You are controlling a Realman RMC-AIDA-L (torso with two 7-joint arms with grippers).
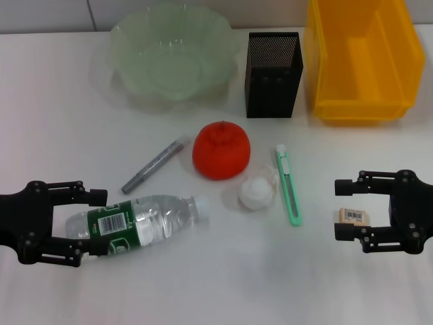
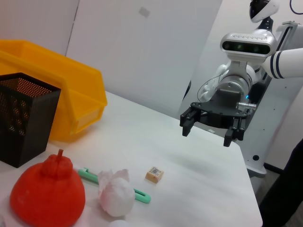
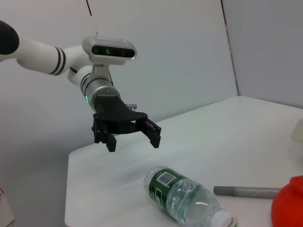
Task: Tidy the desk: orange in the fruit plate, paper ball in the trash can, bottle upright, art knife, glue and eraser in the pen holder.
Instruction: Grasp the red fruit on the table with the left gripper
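Note:
A clear water bottle with a green label lies on its side at the front left. My left gripper is open and hovers above its base; the right wrist view shows this gripper raised over the bottle. An orange, a white paper ball, a green art knife and a grey glue stick lie mid-table. My right gripper is open above a small eraser. The left wrist view shows it well above the eraser.
A pale green glass fruit plate stands at the back left. A black mesh pen holder stands at the back centre. A yellow bin stands at the back right. The table's right edge lies well past the eraser.

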